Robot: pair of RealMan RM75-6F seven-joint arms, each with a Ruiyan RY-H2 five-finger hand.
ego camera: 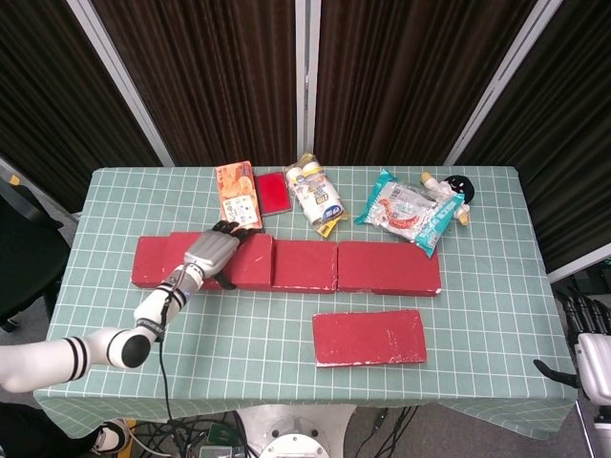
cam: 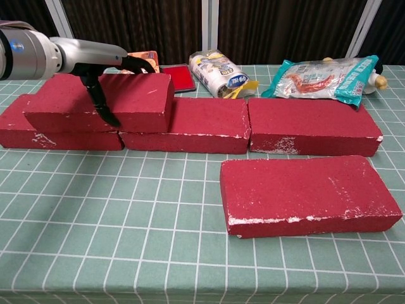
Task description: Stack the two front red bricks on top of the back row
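On the back row (cam: 209, 123), left hand (ego camera: 212, 253) clamped around rectangular red foam brick (cam: 104, 101), second red brick (cam: 307, 193) in front, right hand (ego camera: 594, 345) at table edge, grip unclear.

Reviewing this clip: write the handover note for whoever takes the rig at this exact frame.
Left robot hand: grips the raised brick, which sits over the back row, spanning its left and middle bricks; whether it rests fully there is unclear.
Right robot hand: off the table's right edge, holding nothing, fingers too unclear to judge.
Done: first brick brought up to the row.
Left: release it, then stack the front brick, still flat on the mat.
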